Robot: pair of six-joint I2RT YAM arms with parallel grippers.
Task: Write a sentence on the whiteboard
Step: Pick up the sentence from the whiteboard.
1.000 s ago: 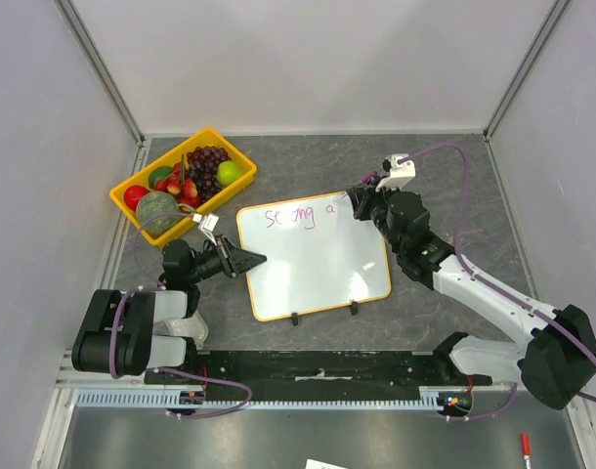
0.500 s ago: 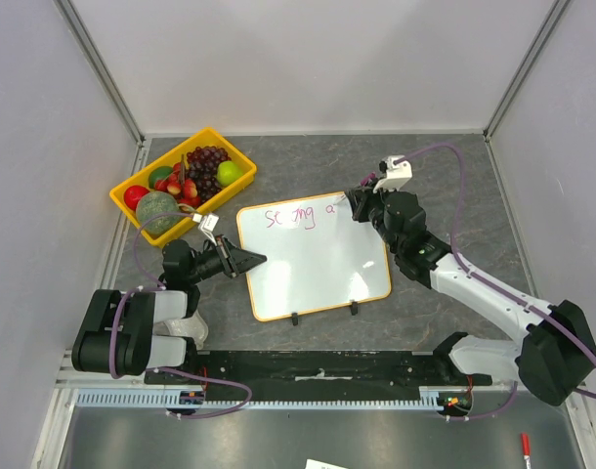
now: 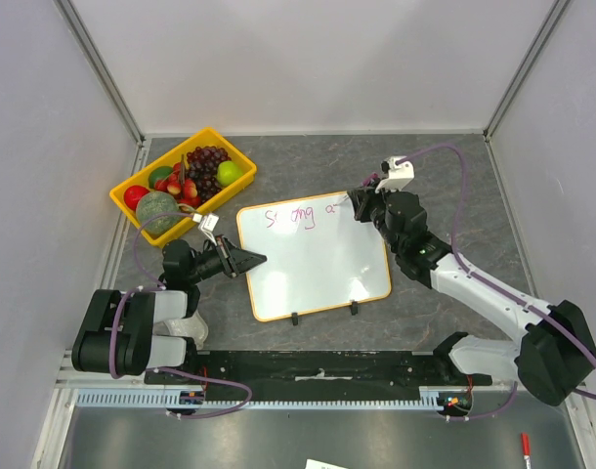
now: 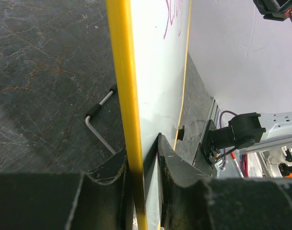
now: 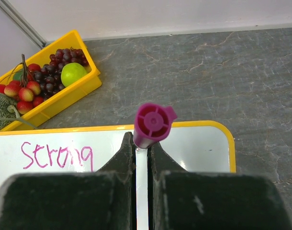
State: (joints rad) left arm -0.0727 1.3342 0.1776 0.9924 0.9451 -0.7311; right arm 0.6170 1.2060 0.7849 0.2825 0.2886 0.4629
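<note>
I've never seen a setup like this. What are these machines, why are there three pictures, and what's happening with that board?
These are two robot arms bolted at the near edge of a grey table, each ending in a two-finger gripper. The wide picture comes from a fixed camera overhead. The other two come from a small camera on each wrist, so that arm's own fingers show at the bottom. On the table sit a whiteboard and a yellow tray of fruit, including grapes and a green apple. The left gripper pinches the whiteboard's edge, apparently steadying it. The right gripper is shut on a magenta marker pointing down at the board. The writing so far reads "Strong", then what looks like an "a".
</note>
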